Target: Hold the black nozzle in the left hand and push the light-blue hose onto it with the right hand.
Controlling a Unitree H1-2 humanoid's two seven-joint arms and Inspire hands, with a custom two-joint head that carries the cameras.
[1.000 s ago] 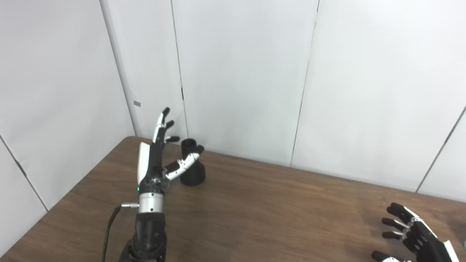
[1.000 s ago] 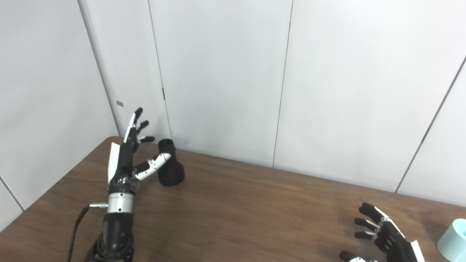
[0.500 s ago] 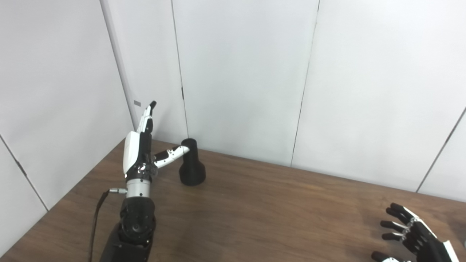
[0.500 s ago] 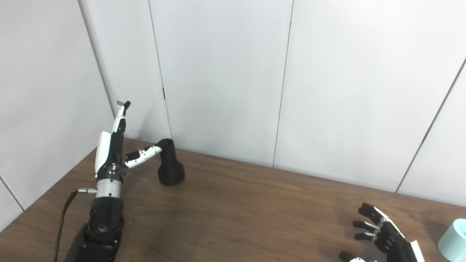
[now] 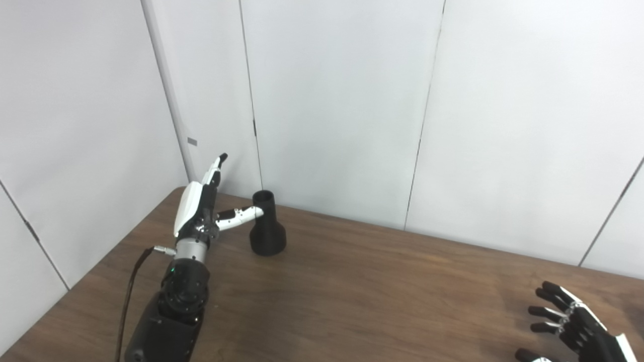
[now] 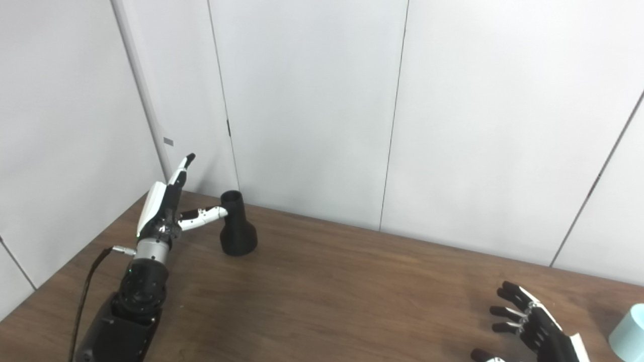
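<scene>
The upright black nozzle (image 5: 267,226), standing at the table's (image 5: 352,296) far left, is risking a tip-over, since the left hand (image 5: 201,213) is reaching with fingers spread and thumb seemingly touching its neck, while the right hand (image 6: 533,332) is hovering empty, fingers apart, near the hose (image 6: 629,334).

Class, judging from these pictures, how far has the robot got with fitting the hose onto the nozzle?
Nothing is done yet. The black funnel-shaped nozzle stands upright on the brown wooden table. In hand: the open left robot hand is at its neck, not gripping. Left: the open right robot hand must take the light-blue hose and push it on.
</scene>
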